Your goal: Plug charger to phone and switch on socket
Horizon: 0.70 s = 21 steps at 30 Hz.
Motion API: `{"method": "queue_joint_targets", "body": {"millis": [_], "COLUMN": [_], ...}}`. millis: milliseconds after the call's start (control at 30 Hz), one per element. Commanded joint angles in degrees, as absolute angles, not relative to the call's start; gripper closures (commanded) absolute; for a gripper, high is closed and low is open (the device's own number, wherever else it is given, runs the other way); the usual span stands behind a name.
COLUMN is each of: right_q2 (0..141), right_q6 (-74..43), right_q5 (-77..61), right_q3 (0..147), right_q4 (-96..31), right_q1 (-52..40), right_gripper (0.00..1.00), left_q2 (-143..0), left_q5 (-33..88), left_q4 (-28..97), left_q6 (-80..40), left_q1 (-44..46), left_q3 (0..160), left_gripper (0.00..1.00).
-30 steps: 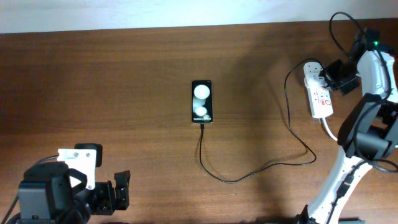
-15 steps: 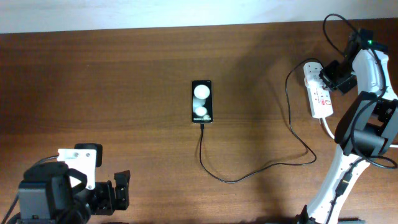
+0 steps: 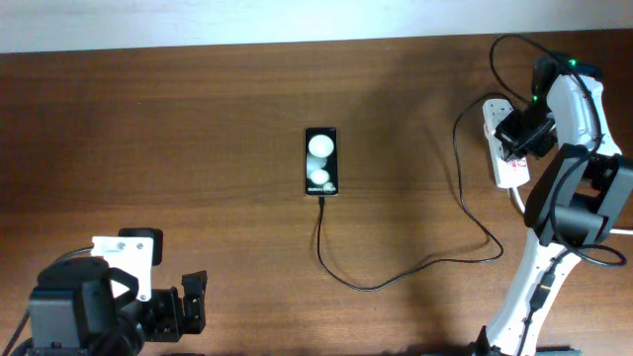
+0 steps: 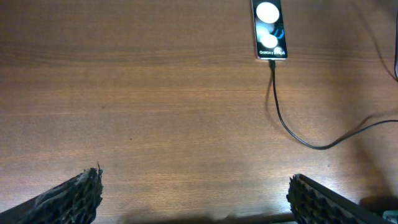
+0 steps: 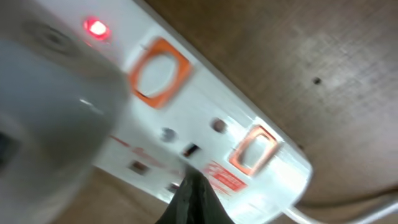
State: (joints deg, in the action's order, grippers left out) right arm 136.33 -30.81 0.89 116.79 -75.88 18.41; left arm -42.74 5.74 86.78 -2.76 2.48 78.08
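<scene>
The black phone [image 3: 321,161] lies face up mid-table, also in the left wrist view [image 4: 269,28]. The thin black charger cable [image 3: 366,286] is plugged into its near end, loops right and rises to the far end of the white socket strip [image 3: 510,170]. My right gripper [image 3: 516,133] is over the strip. In the right wrist view its shut fingertips [image 5: 194,180] are at the socket holes beside the red label; a red light [image 5: 95,27] glows. My left gripper [image 4: 196,190] is open and empty at the near left.
The strip's thick white cord [image 3: 521,206] runs under the right arm and off to the right. A blurred white plug body [image 5: 43,106] fills the left of the right wrist view. The table's far edge [image 3: 297,44] meets a white wall.
My right gripper has moved a little nearer along the strip. The left arm, the phone and the cable have not moved.
</scene>
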Motion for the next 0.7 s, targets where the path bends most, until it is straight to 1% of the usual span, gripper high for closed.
{"method": "queue_joint_targets", "body": {"millis": [0,167,400,567,667], "right_q2": [139.87,135.81,124.46,116.27,111.18], "right_q6": [-30.44,-30.44,-30.41,-30.06,-28.4], "right_q5": [5.06,5.21,3.01,3.09,3.31], "right_q3": [115.31,115.31,115.31,115.31,115.31], "right_q4": [-77.52,-79.44,-82.24,-84.12,-85.03], "right_q1": [18.5,18.48,17.56,13.65,9.23], "right_gripper": [0.96,0.96,0.96,0.96,0.96], "left_q2": [-42.57,-42.57,-42.57,-42.57,-42.57], "left_q5": [5.5,5.5,5.5,5.5,5.5], "left_q4": [86.67,86.67,86.67,86.67,86.67], "left_q6": [-2.74,-2.74,-2.74,-2.74,-2.74], "left_q1": [2.35,2.35,2.35,2.35,2.35], "left_q3": [78.11,78.11,78.11,78.11,78.11], "left_gripper": [0.01,0.01,0.01,0.01,0.01]}}
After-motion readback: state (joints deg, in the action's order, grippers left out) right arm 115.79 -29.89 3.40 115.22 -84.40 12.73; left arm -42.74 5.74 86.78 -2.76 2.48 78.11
